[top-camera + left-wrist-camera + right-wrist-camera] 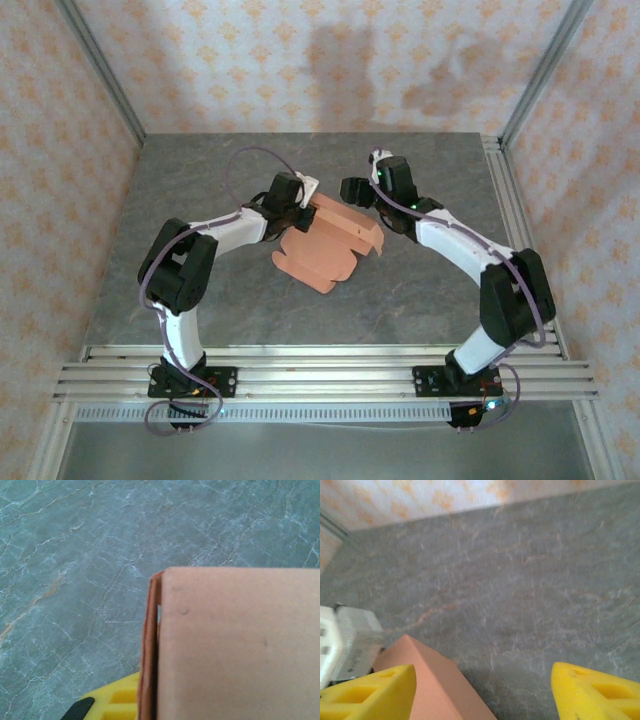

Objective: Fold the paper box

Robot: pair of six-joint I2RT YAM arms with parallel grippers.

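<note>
Top external: the half-folded paper box (325,245) appears clamped at its far-left edge by the left gripper (300,200). The right gripper (358,190) is held apart beside its far edge. Thin card could be creased wrongly if pulled unsupported.

Nothing in the room can actually be read: no word, number or brand comes clear. The nearest thing to print is on the white housing (347,640) at the left edge of the right wrist view. It carries a few small dark marks, perhaps a label, but they are too blurred to make out.
</note>
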